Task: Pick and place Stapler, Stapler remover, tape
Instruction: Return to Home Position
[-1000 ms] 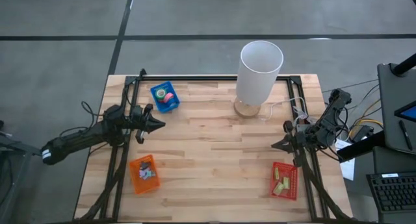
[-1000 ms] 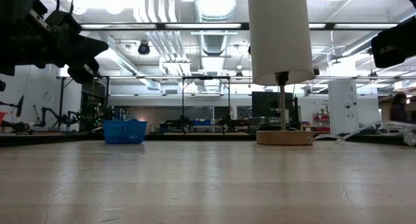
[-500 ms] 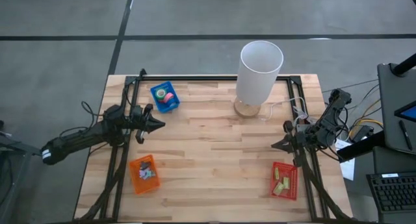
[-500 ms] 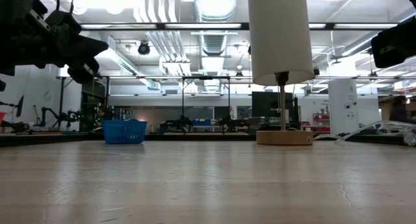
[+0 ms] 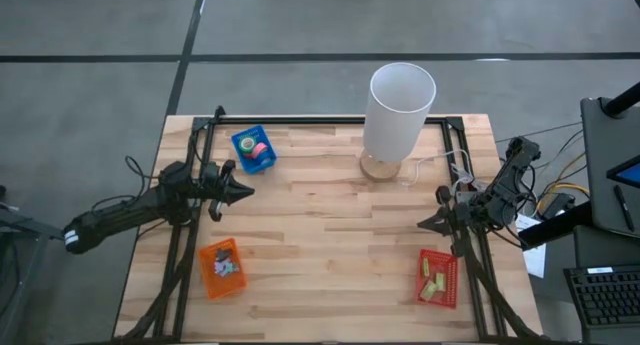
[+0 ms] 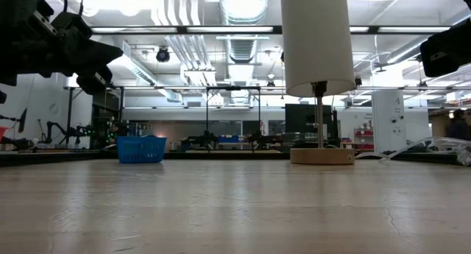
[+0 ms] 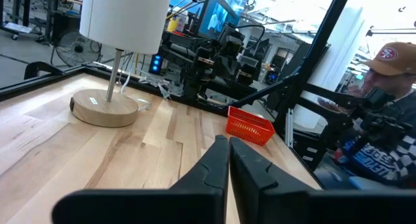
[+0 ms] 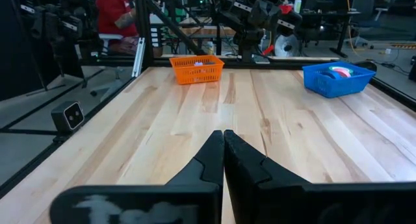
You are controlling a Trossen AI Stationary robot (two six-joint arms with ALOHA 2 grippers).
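Observation:
Rolls of tape lie in a blue basket at the table's far left; the basket also shows in the right wrist view. An orange basket at the near left and a red basket at the near right hold small items; I cannot tell a stapler or stapler remover among them. My left gripper hovers shut over the table's left side, between the blue and orange baskets. My right gripper hovers shut at the right side, farther back than the red basket. Neither holds anything.
A lamp with a tall white shade stands on a round wooden base at the far middle right, its cord trailing right. A black frame runs along the table's edges. The bare wooden top lies between the grippers. A person sits beyond the near edge, towards the right.

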